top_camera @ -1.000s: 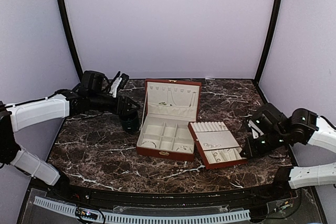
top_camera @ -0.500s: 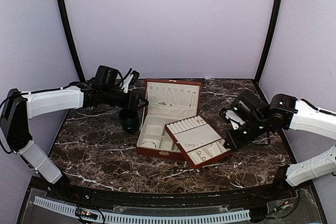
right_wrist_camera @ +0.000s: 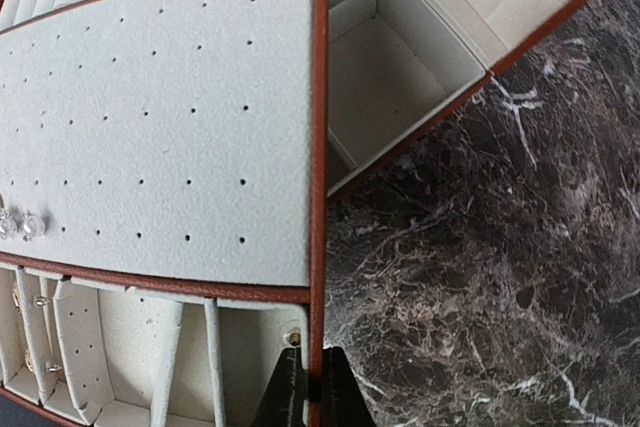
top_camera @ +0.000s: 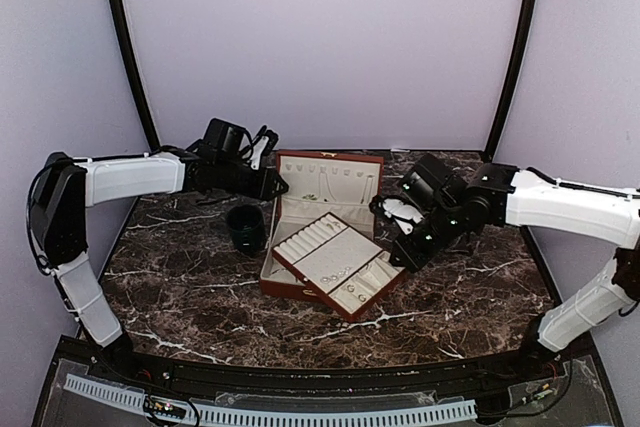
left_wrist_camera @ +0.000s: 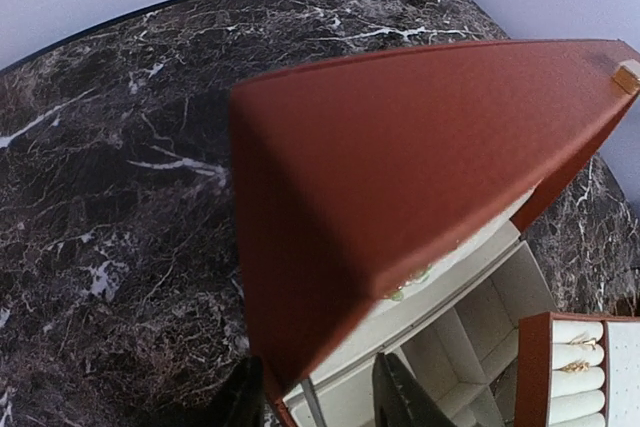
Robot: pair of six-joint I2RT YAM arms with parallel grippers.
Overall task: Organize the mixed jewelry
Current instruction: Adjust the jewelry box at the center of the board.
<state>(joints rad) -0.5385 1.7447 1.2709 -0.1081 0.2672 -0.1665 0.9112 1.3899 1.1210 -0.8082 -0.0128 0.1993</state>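
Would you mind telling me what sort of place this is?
Probably a robot test booth, not a home: plain lilac walls, a marble-patterned table, left arm and right arm flanking a jewelry box.

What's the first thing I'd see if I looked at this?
A red-brown jewelry box stands open mid-table, lid up. The right gripper pinches the rim of a cream tray, holding it tilted over the box. The left gripper straddles the lid's edge.
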